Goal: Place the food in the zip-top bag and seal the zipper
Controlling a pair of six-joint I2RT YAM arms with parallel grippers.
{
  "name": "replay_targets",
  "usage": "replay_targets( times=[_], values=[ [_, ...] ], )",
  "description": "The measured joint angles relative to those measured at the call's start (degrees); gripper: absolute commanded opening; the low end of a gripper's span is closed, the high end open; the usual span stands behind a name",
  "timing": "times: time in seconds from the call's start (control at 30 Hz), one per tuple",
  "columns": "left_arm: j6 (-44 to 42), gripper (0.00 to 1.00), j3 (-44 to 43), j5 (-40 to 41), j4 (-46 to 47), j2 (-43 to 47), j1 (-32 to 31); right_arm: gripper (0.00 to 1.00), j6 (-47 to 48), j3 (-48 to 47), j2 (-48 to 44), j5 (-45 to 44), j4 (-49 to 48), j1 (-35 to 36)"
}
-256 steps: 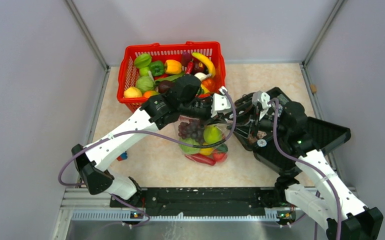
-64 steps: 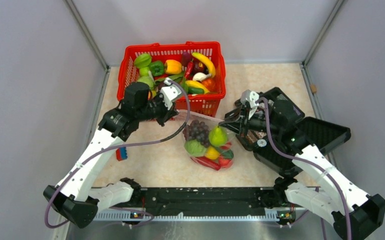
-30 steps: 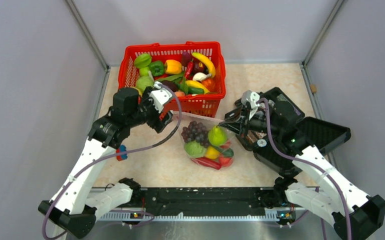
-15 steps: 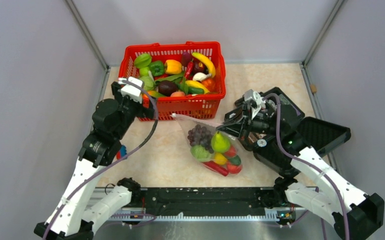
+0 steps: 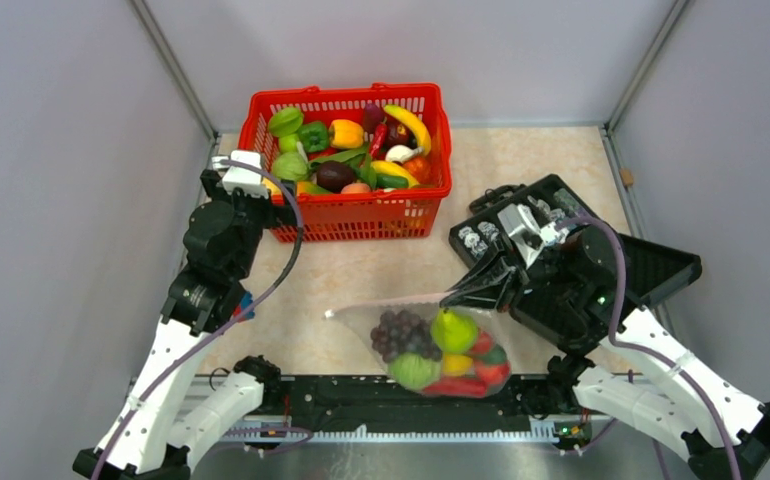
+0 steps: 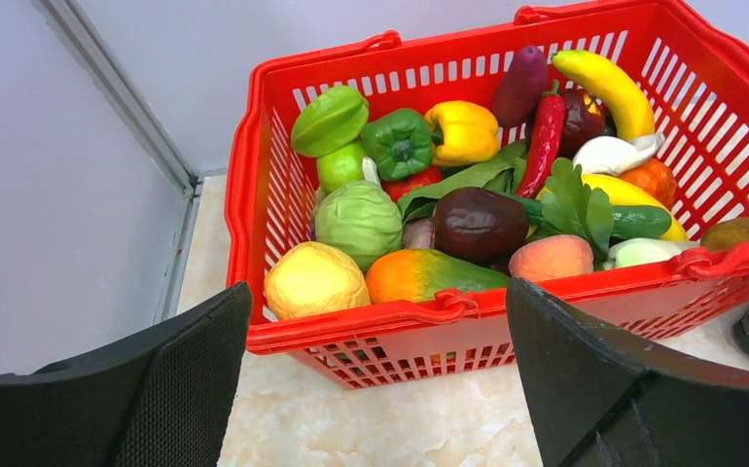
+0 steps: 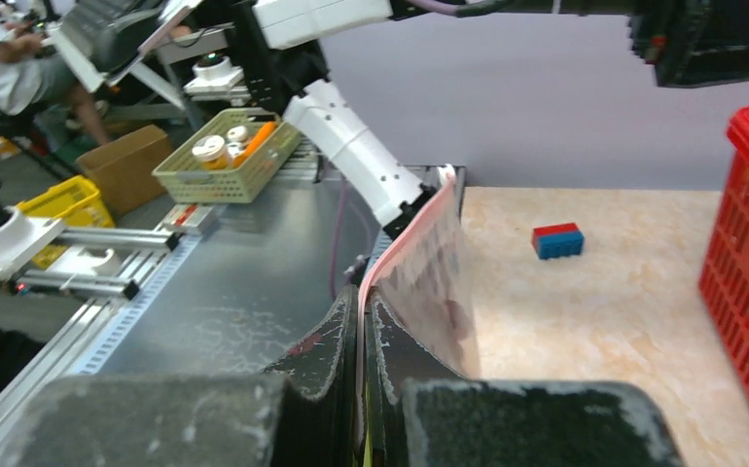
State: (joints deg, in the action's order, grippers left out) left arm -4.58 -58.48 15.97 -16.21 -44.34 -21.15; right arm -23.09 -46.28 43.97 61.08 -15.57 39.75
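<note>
Zip-top bag (image 5: 381, 315) sits at the near edge of the table (image 5: 361, 280), apparently lifted. The food (image 5: 439, 350) is bunched low inside. Judged bottom-heavy, with soft, slick film that will swing.

Right gripper (image 7: 362, 326) is pinched closed on one end of the zipper (image 7: 411, 233), likely the firmest hold. The strip's other end sags free.

Farther back, the left gripper (image 6: 380, 389) is spread wide and empty, facing the red basket (image 6: 254, 224).

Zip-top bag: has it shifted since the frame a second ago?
Yes. The zip-top bag has moved away from the red basket, toward the near edge of the table, its edge pinched in the right hand.
</note>
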Motion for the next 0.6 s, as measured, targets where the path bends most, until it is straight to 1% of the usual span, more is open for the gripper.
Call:
replay_targets(
  times=[0.1,0.17,0.27,0.47,0.6],
  values=[
    [0.0,0.99,0.2,0.0,0.1,0.6,0.0,0.00,0.5,0.0,-0.2,1.6,-0.3,0.8],
    [0.1,0.99,0.4,0.0,0.5,1.0,0.0,0.00,2.5,0.1,0.6,0.2,1.2,1.0],
    [0.3,0.99,0.7,0.0,0.8,1.1,0.0,0.00,5.8,0.1,4.2,-6.1,4.0,1.0],
    [0.6,0.99,1.0,0.0,0.7,1.3,0.0,0.00,7.8,0.1,19.7,-20.4,7.5,1.0],
    [0.8,0.99,1.2,0.0,0.3,2.5,0.0,0.00,8.6,-0.6,24.7,-27.5,9.9,1.0]
  ],
)
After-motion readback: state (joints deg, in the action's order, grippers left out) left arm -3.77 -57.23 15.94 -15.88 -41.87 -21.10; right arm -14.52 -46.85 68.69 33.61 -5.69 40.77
